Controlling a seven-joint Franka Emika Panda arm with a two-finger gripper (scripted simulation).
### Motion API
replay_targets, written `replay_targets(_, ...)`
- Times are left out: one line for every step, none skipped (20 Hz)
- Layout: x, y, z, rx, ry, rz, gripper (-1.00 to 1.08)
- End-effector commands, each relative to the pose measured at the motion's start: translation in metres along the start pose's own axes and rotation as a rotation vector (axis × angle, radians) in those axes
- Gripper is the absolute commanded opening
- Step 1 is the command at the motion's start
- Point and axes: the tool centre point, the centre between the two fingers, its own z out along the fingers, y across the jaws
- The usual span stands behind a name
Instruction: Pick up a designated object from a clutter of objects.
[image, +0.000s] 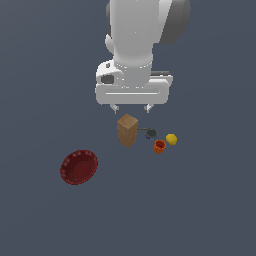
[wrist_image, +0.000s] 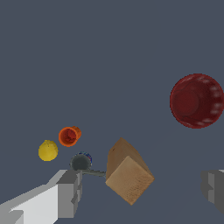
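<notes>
Gripper (image: 132, 108) parked right over the brown box (image: 127, 130), fingers (wrist_image: 70, 192) spread wide so I can straddle it, 0 contact.

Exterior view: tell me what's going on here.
A white Panda arm hangs over a small clutter on a grey floor. Its gripper is open and empty, just above the tall brown box, not touching it. To the exterior view's right sit a dark tool-like item, an orange cup and a yellow ball. The dark red bowl lies apart, to the left.
</notes>
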Motion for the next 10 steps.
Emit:
replay_targets(0.000, 0.000, 0.000, 0.000, 0.000, 0.000, 1.00)
replay_targets(0.000, 0.000, 0.000, 0.001, 0.000, 0.001, 1.00)
replay_targets(0.000, 0.001, 0.000, 0.002, 0.000, 0.004, 1.00)
replay_targets(0.001, 0.003, 0.001, 0.005, 0.000, 0.009, 1.00)
replay_targets(0.002, 0.005, 0.002, 0.009, 0.000, 0.015, 1.00)
replay_targets(0.002, 0.007, 0.002, 0.013, 0.000, 0.023, 1.00)
replay_targets(0.003, 0.010, 0.003, 0.018, 0.001, 0.030, 1.00)
replay_targets(0.004, 0.012, 0.003, 0.022, 0.001, 0.035, 1.00)
replay_targets(0.005, 0.014, 0.004, 0.025, 0.001, 0.038, 1.00)
replay_targets(0.006, 0.015, 0.003, 0.027, 0.001, 0.038, 1.00)
